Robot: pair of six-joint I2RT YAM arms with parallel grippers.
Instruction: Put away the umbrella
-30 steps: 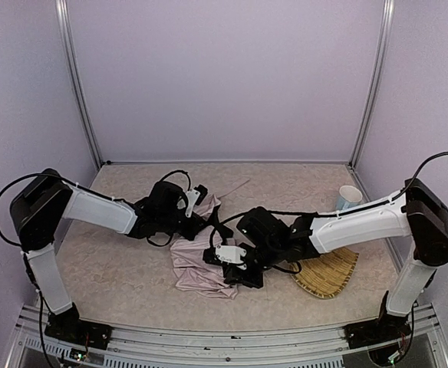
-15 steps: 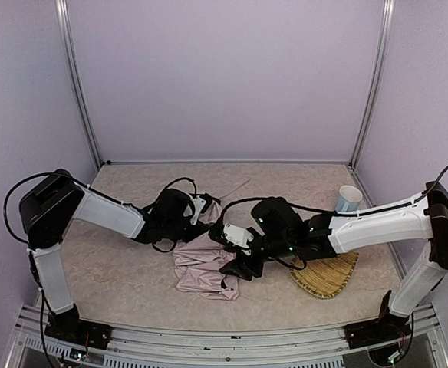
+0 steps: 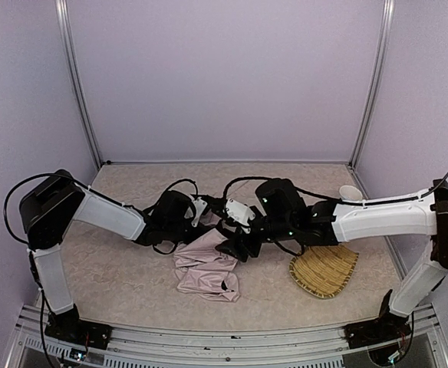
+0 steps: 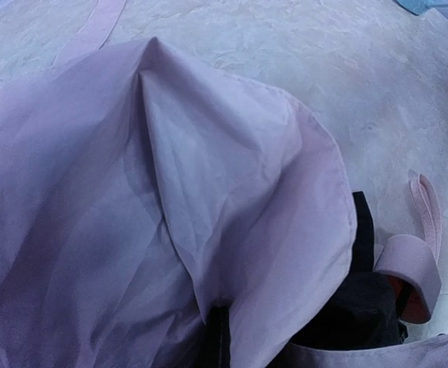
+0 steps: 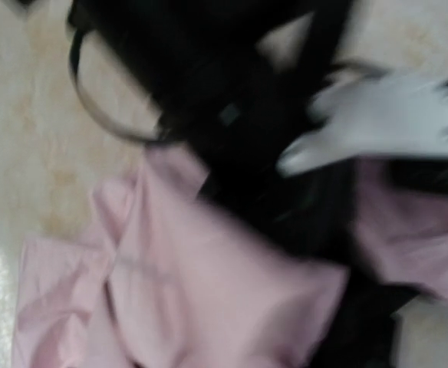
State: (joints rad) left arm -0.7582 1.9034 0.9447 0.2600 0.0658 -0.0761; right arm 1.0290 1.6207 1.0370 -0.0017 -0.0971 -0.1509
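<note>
The umbrella lies collapsed on the table as a crumpled heap of pale pink fabric with black lining showing at its upper end. My left gripper sits at that upper end, shut, with the fabric bunched into it. In the left wrist view the umbrella fills the frame and hides the fingers, and its small pink handle is at the right. My right gripper hovers over the fabric's upper right edge. The right wrist view is blurred, shows pink cloth below, and its jaws cannot be made out.
A woven straw tray lies to the right of the umbrella, under the right forearm. A pale cup stands at the back right, partly hidden by that arm. Black cables loop above both wrists.
My right gripper has moved up and back from the fabric's lower right edge to its upper edge, close to the left gripper. The left gripper shifted only slightly. The fabric has settled flatter.
</note>
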